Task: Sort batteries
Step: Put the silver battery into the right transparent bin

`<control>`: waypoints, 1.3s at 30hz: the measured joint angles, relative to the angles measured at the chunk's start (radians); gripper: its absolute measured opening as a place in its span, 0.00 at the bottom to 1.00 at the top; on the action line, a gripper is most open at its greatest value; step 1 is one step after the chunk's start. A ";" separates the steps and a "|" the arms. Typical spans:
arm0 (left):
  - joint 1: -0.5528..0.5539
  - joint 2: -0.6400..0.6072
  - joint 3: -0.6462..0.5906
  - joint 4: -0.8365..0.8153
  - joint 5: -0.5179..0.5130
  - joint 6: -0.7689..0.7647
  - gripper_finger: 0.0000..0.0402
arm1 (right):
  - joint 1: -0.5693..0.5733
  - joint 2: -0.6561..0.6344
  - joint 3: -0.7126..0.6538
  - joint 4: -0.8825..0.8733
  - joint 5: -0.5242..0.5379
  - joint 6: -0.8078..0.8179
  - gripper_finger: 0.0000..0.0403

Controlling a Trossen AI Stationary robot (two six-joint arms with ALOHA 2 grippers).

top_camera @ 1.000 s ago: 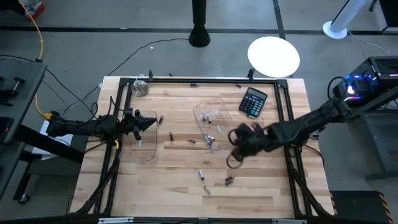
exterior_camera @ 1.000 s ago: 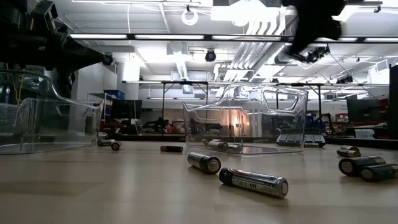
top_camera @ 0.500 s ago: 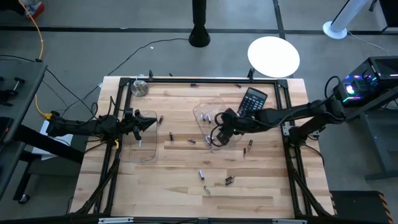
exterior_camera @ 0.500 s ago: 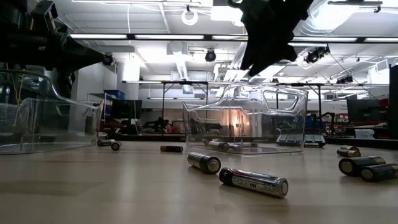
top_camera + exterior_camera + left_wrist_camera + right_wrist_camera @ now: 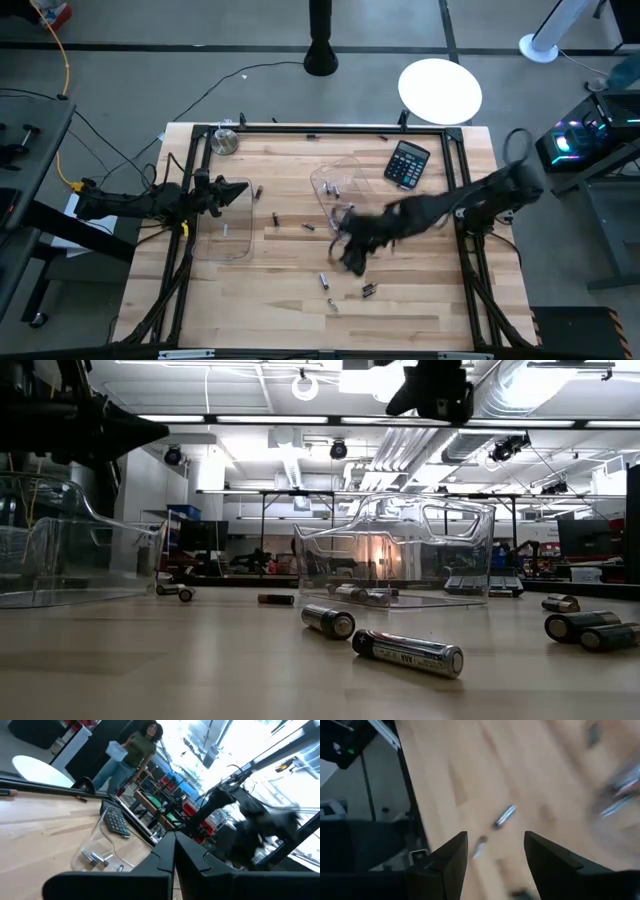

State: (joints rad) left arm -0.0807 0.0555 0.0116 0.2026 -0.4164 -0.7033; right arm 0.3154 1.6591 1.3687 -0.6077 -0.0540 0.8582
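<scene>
Small cylindrical batteries lie loose on the wooden table: four toward the near edge, others point(image 5: 275, 217) at mid-table. A few rest in the central clear tray point(image 5: 335, 190); one point(image 5: 226, 230) lies in the left clear tray point(image 5: 225, 235). My right gripper point(image 5: 352, 258), blurred, hangs open above the table just near-side of the central tray, over loose batteries point(image 5: 505, 816), with nothing between its fingers point(image 5: 455, 860). My left gripper point(image 5: 238, 192) is shut and hovers level over the left tray.
A black calculator point(image 5: 407, 163) lies at the far right, a small metal cup point(image 5: 224, 141) at the far left corner. A black frame point(image 5: 462, 200) runs round the table. A person point(image 5: 140, 747) stands in the room beyond. In the low view batteries point(image 5: 408, 652) lie in front.
My right gripper has swung from the near right toward the central tray, hung over it, then drawn back toward the table's near edge, tipping its fingers further down. My left gripper has turned a little in place.
</scene>
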 joint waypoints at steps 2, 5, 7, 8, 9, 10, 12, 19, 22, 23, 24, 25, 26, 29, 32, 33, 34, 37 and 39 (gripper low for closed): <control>0.000 0.000 0.000 0.006 0.000 0.000 0.00 | 0.046 0.107 0.086 -0.001 0.008 0.093 0.46; 0.000 0.000 0.000 0.005 -0.016 0.046 0.00 | 0.096 0.286 0.251 -0.005 0.059 0.201 0.46; 0.000 0.000 0.000 0.001 -0.024 0.084 0.00 | 0.106 0.410 0.385 -0.055 0.080 0.257 0.46; 0.000 0.000 0.000 -0.004 -0.023 0.095 0.00 | 0.105 0.470 0.453 -0.109 0.082 0.287 0.46; 0.000 0.000 0.000 -0.008 -0.022 0.102 0.00 | 0.100 0.531 0.526 -0.171 0.084 0.319 0.46; 0.000 0.000 0.000 -0.009 -0.022 0.102 0.00 | 0.095 0.587 0.598 -0.238 0.091 0.354 0.46; 0.000 0.000 0.000 -0.011 -0.022 0.102 0.00 | 0.083 0.688 0.738 -0.396 0.117 0.432 0.46; 0.000 0.002 0.000 -0.023 0.039 0.103 0.00 | 0.053 0.848 0.920 -0.580 0.085 0.618 0.46; 0.000 0.003 0.000 -0.023 0.047 0.102 0.00 | 0.056 0.838 0.876 -0.589 0.056 0.675 0.46; 0.000 0.003 0.000 -0.023 0.047 0.103 0.00 | 0.059 0.838 0.876 -0.616 0.062 0.685 0.46; 0.000 0.003 0.000 -0.020 0.047 0.102 0.00 | 0.061 0.842 0.875 -0.639 0.072 0.689 0.46; 0.000 0.003 0.000 -0.016 0.048 0.102 0.00 | 0.062 0.844 0.873 -0.659 0.089 0.689 0.46; 0.000 0.003 0.000 -0.016 0.048 0.102 0.00 | 0.062 0.845 0.872 -0.668 0.102 0.686 0.46; 0.000 0.003 0.000 -0.019 0.048 0.102 0.00 | 0.054 0.839 0.872 -0.686 0.097 0.644 0.46; 0.000 0.003 0.000 -0.020 0.048 0.103 0.00 | 0.047 0.851 0.874 -0.666 0.077 0.596 0.44; -0.001 0.003 0.000 -0.022 0.048 0.103 0.00 | 0.046 0.861 0.874 -0.658 0.072 0.582 0.42; -0.001 0.003 0.000 -0.022 0.048 0.103 0.00 | 0.044 0.871 0.875 -0.642 0.065 0.571 0.40; -0.001 0.003 0.000 -0.019 0.048 0.105 0.00 | 0.043 0.890 0.879 -0.609 0.029 0.547 0.27; -0.001 0.003 0.000 -0.018 0.047 0.105 0.00 | 0.042 0.892 0.879 -0.613 0.027 0.542 0.15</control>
State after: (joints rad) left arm -0.0814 0.0582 0.0116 0.1848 -0.3695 -0.5985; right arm 0.3573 2.5507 2.2475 -1.2205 -0.0272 1.4000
